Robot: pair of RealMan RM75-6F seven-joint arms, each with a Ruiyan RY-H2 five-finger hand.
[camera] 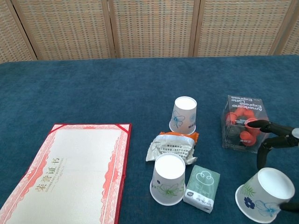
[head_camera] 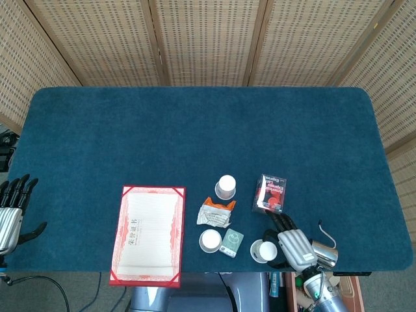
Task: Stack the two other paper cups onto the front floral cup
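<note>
Three floral paper cups stand upside down on the blue table. The back cup (head_camera: 226, 186) (camera: 184, 115) is next to a clear box. A second cup (head_camera: 210, 240) (camera: 168, 179) stands near the front edge. The third cup (head_camera: 264, 251) (camera: 266, 195), with dark blue flowers, leans at the front right. My right hand (head_camera: 292, 245) (camera: 276, 138) is beside and over this third cup, with its fingers spread above the cup and the thumb low at its near side. I cannot see a firm grip. My left hand (head_camera: 13, 211) hangs open off the table's left edge.
A red-bordered certificate folder (head_camera: 148, 234) (camera: 65, 172) lies at the front left. A crumpled silver and orange wrapper (camera: 173, 145) and a green tissue pack (camera: 202, 185) sit between the cups. The clear box of red items (head_camera: 270, 193) (camera: 242, 122) stands just behind my right hand.
</note>
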